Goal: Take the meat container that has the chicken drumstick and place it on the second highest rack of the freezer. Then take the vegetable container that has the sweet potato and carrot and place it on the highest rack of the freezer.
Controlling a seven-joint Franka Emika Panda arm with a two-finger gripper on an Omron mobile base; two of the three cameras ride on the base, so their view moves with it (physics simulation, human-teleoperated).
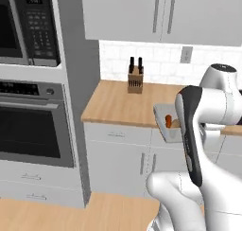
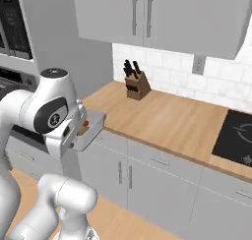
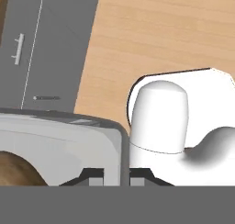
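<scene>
The vegetable container (image 1: 166,126) is held off the counter (image 1: 118,104), clamped at its rim by the tool (image 3: 117,172), whose fingers (image 3: 94,176) sit closed on the wall of the tray. A red-orange carrot (image 1: 168,120) is seen inside it, with a tan lump, probably the sweet potato (image 2: 82,131), beside it. The second half of the task is judged to be under way; placement on the highest rack remains. Whether the meat container has been shelved cannot be told. Much of the tray is covered by the arm.
</scene>
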